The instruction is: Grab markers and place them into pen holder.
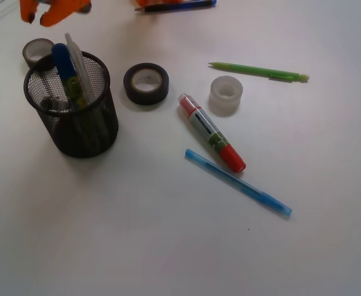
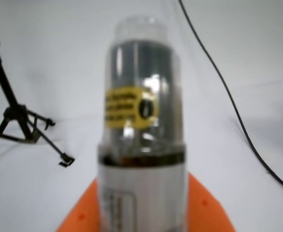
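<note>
1. the red-capped marker point(image 1: 211, 132) lies flat right of centre in the front view, apart from the pen holder point(image 1: 100, 123) at left. a blue-capped marker point(image 1: 63, 65) and a pale barrel point(image 1: 77, 58) already stand in the holder.
2. i judge the task partly done, with the red one left to fetch.
3. the next move calls for the gripper point(image 1: 54, 11), at the upper left edge, to travel to the pen holder with the marker it holds. it should line the marker up over the opening and release it inside.
4. the gripper is cut off by the front frame's top edge.
5. the wrist view is filled by a blurred marker barrel point(image 2: 141, 121) rising above an orange jaw. it is clamped, so the jaws are closed on it.
6. the cap colour of that blurred marker is not readable.
</note>
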`<state>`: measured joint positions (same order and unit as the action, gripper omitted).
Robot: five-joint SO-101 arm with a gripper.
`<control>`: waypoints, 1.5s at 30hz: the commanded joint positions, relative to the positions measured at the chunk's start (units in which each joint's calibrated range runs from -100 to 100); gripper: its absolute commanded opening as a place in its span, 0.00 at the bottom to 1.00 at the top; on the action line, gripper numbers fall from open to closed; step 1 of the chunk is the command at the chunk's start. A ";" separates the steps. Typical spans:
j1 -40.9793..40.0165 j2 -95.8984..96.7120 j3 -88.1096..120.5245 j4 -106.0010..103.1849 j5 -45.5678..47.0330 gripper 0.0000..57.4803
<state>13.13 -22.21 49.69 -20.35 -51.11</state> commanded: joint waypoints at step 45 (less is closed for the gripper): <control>-6.67 38.49 -14.90 -66.01 -0.83 0.56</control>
<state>9.80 24.56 36.75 -94.13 -54.87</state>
